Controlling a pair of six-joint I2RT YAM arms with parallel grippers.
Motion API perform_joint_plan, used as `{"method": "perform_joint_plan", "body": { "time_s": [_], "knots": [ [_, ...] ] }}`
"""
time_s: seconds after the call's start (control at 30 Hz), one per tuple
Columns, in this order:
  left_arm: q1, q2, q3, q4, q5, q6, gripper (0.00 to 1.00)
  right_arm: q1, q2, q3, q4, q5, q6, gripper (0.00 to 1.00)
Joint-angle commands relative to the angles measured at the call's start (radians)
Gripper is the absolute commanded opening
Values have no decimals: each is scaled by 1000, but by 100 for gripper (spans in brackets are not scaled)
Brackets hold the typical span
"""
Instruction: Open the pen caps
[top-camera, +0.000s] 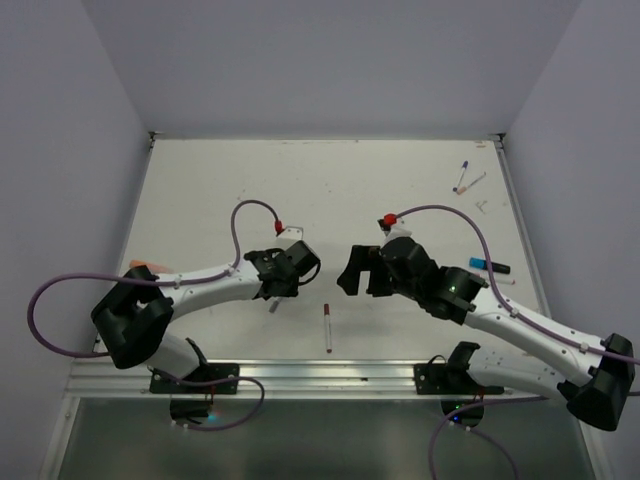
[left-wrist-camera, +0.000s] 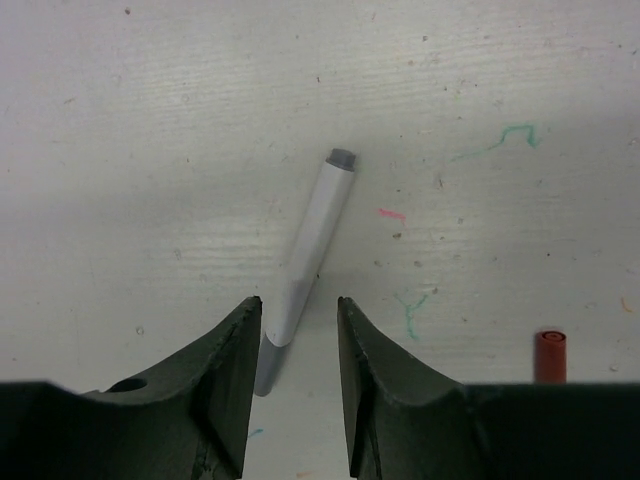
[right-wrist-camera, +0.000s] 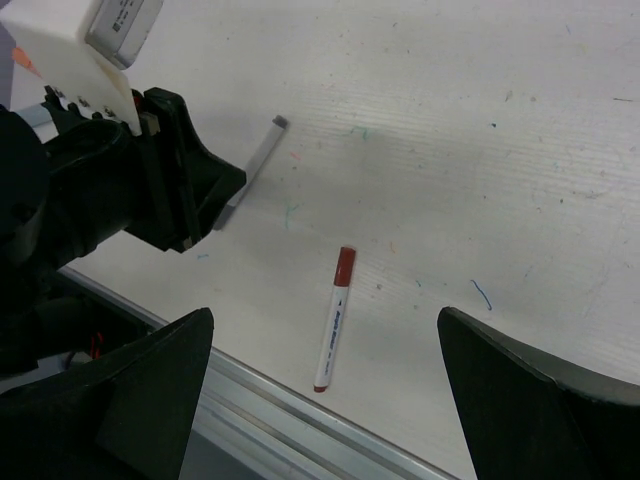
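Observation:
A white pen (left-wrist-camera: 310, 235) lies on the table with its grey cap (left-wrist-camera: 266, 365) at the near end. My left gripper (left-wrist-camera: 297, 306) is open low over the table. Its jaws straddle the pen where barrel meets cap, and the pen lies closer to the left finger (left-wrist-camera: 235, 340). From above, the left gripper (top-camera: 276, 288) hides most of this pen. A second white pen (right-wrist-camera: 330, 335) with a dark red cap (right-wrist-camera: 344, 266) lies near the front rail (top-camera: 327, 327). My right gripper (right-wrist-camera: 325, 318) is wide open and empty, above and apart from it (top-camera: 354, 272).
Two more pens (top-camera: 466, 180) lie at the far right corner. A dark marker with a blue cap (top-camera: 489, 266) lies beside the right arm. A salmon marker (top-camera: 150, 265) shows behind the left arm. A metal rail (top-camera: 330, 372) runs along the table's near edge.

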Motion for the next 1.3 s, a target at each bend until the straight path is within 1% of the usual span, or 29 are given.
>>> {"method": "perform_joint_plan", "body": {
  "time_s": [0.0, 0.27, 0.33, 0.47, 0.6, 0.67, 0.7, 0.77, 0.8, 0.83, 0.87, 0.9, 0.93, 1.03, 1.07, 1.1, 1.13, 1.17, 1.2, 1.23, 1.27],
  "knots": [
    [27, 18, 19, 43, -6, 83, 38, -13, -46, -9, -14, 39, -30, 99],
    [99, 3, -47, 199, 144, 206, 36, -13, -69, -21, -14, 15, -38, 99],
    [105, 10, -50, 212, 184, 226, 36, -13, -66, -25, -14, 12, -38, 99],
    [107, 61, -38, 210, 192, 232, 35, -13, -67, -35, -10, 10, -35, 99],
    [107, 111, -34, 216, 221, 235, 32, -13, -69, -41, -7, 9, -35, 99],
    [107, 131, -32, 207, 218, 231, 29, -13, -69, -39, -7, 9, -38, 99],
    [107, 151, -32, 207, 225, 228, 23, -13, -69, -39, -7, 9, -38, 99],
    [107, 174, -40, 215, 232, 223, 17, -13, -67, -39, -8, 7, -38, 99],
    [108, 179, -41, 218, 232, 220, 8, -13, -64, -39, -8, 7, -38, 99],
    [108, 184, -44, 224, 232, 220, 2, -14, -63, -39, -8, 4, -38, 99],
    [107, 185, -44, 226, 232, 218, 0, -13, -52, -39, -7, -2, -39, 99],
    [107, 179, -41, 226, 229, 217, 0, -13, -46, -36, -8, -7, -39, 99],
    [107, 165, -40, 224, 229, 214, 0, -14, -41, -36, -8, -11, -42, 99],
    [117, 40, -43, 250, 279, 199, 0, -14, -29, -45, 15, -59, -62, 98],
    [128, -59, -50, 272, 352, 179, 0, -13, -31, -65, 57, -86, -67, 97],
    [142, -115, -61, 298, 401, 168, 0, -13, -34, -77, 84, -130, -73, 97],
    [177, -170, -92, 368, 449, 154, 0, -14, -38, -91, 110, -157, -81, 96],
    [192, -275, -104, 400, 516, 108, 0, -13, -43, -122, 172, -169, -82, 94],
    [205, -324, -115, 428, 537, 84, 0, -13, -52, -139, 211, -225, -87, 93],
    [215, -364, -130, 481, 555, 61, 0, -13, -57, -157, 248, -247, -85, 92],
    [216, -435, -144, 515, 589, 9, 0, -13, -57, -188, 329, -275, -82, 92]
  ]
}}
